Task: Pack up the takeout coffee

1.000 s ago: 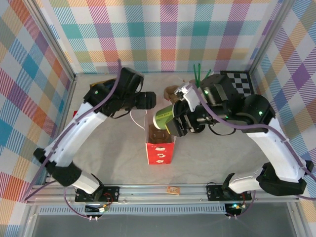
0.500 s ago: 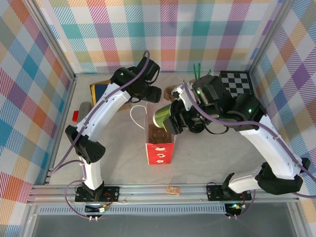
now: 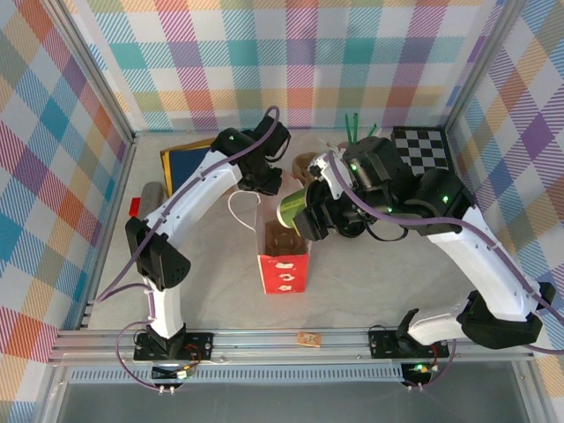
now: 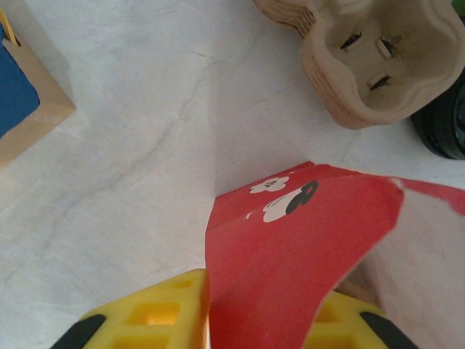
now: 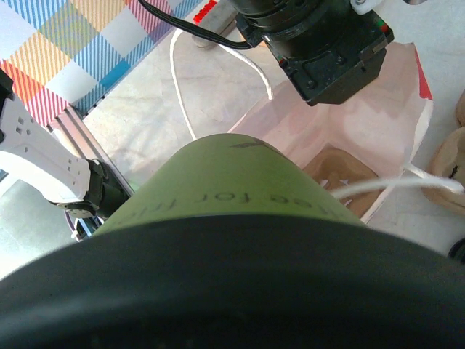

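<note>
The takeout coffee (image 3: 293, 208), a green cup with a black lid (image 5: 218, 291), hangs tilted on its side over the open red paper bag (image 3: 285, 269). My right gripper (image 3: 315, 220) is shut on the cup at its lid end. In the right wrist view the green cup wall (image 5: 240, 189) covers the middle of the picture, with the bag's pale inside (image 5: 363, 138) beyond it. My left gripper (image 3: 266, 183) is at the bag's far rim. Its yellow fingers (image 4: 145, 313) are closing on the red bag wall (image 4: 305, 240). A brown cardboard carrier (image 5: 341, 174) lies in the bottom of the bag.
A second cardboard cup carrier (image 4: 370, 58) lies on the table behind the bag. A blue, wood-edged box (image 3: 185, 159) sits at the back left and a checkerboard (image 3: 423, 145) at the back right. The bag's white cord handle (image 3: 236, 207) loops out to the left.
My left arm has swung from the bag's left side round to its far rim and come down on the bag wall. The right gripper with the cup has hardly moved.
</note>
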`<state>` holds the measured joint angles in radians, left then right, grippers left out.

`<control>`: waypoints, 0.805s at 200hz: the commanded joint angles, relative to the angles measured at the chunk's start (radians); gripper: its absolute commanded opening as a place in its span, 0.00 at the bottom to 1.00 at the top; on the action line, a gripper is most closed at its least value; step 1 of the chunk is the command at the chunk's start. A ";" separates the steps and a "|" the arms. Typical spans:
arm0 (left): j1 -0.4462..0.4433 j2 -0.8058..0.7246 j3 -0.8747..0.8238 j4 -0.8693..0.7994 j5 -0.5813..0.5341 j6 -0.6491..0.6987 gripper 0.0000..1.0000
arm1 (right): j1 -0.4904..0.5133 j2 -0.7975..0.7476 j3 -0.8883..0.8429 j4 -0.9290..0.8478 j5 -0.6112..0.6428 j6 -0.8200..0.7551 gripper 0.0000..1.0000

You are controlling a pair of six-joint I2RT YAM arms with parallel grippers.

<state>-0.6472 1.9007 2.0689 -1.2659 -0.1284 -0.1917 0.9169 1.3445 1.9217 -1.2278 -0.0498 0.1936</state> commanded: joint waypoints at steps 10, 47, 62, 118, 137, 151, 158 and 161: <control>0.012 -0.070 -0.030 0.011 -0.020 -0.045 0.18 | 0.005 -0.015 -0.013 0.001 0.028 -0.018 0.60; 0.016 -0.120 -0.092 0.017 -0.044 -0.108 0.15 | 0.007 -0.001 -0.004 -0.007 0.038 -0.013 0.60; 0.017 -0.143 -0.128 0.028 -0.040 -0.137 0.14 | 0.008 0.004 0.003 -0.008 0.042 -0.011 0.59; 0.016 -0.234 -0.230 0.063 -0.014 -0.204 0.21 | 0.033 0.054 0.049 -0.056 0.100 -0.017 0.58; 0.014 -0.263 -0.259 0.069 -0.009 -0.214 0.32 | 0.056 0.083 0.072 -0.087 0.150 -0.013 0.58; 0.012 -0.286 -0.282 0.083 -0.007 -0.217 0.37 | 0.081 0.108 0.093 -0.111 0.192 -0.008 0.58; 0.012 -0.294 -0.290 0.085 -0.005 -0.218 0.37 | 0.097 0.120 0.104 -0.126 0.215 -0.005 0.58; 0.012 -0.297 -0.292 0.086 -0.005 -0.219 0.38 | 0.102 0.126 0.110 -0.133 0.228 -0.004 0.58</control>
<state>-0.6434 1.6699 1.8221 -1.2037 -0.1459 -0.3897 0.9714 1.4292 1.9678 -1.2926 0.0765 0.1909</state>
